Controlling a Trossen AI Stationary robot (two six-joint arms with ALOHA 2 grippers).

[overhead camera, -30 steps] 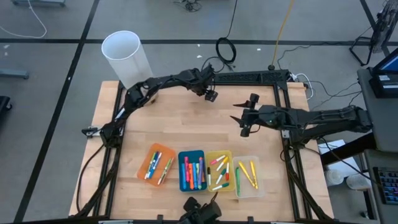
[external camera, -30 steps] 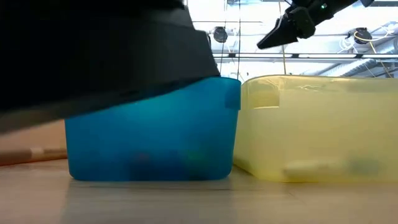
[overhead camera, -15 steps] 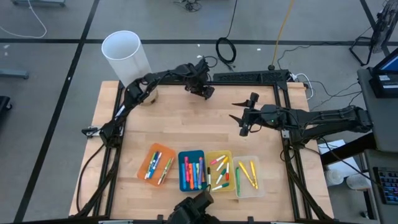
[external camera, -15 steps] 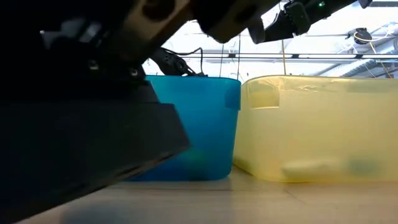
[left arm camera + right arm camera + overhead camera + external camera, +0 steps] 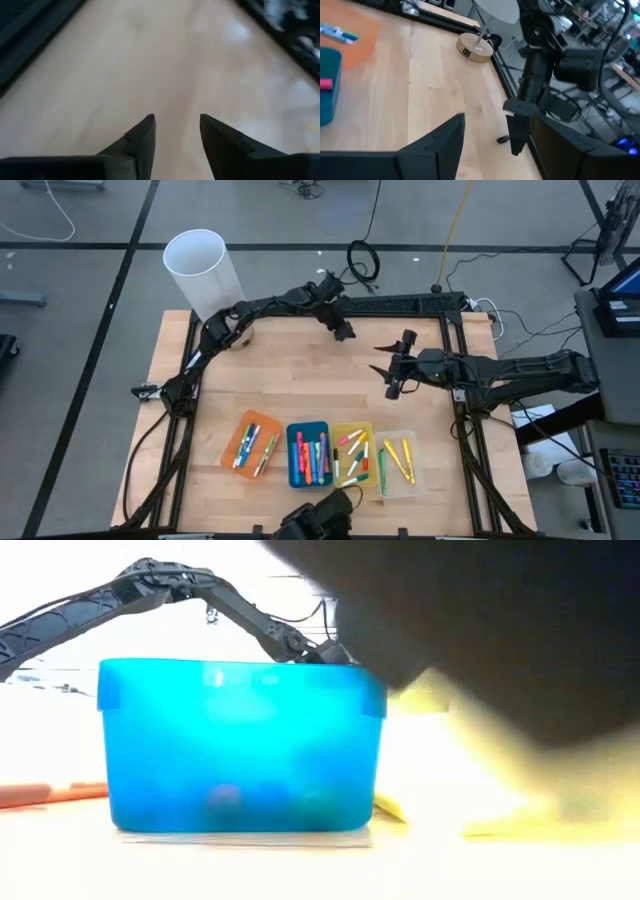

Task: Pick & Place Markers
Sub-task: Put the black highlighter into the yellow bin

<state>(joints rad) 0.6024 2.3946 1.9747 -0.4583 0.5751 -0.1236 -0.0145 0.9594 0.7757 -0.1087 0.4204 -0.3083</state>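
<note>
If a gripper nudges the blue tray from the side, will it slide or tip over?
Probably slide. The blue tray looks low and wide, sitting flat on smooth wood, so tipping seems unlikely. Its thin, see-through walls suggest light plastic, and the markers lying loose inside would likely rattle or roll.

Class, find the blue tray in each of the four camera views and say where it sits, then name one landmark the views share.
High view: blue tray, second from the left in the row of four, near the table's front edge.
Low view: blue tray fills the centre-left.
Left wrist view: not in it.
Right wrist view: its corner shows at the picture's edge.
Shared landmark: the orange tray beside it.
</note>
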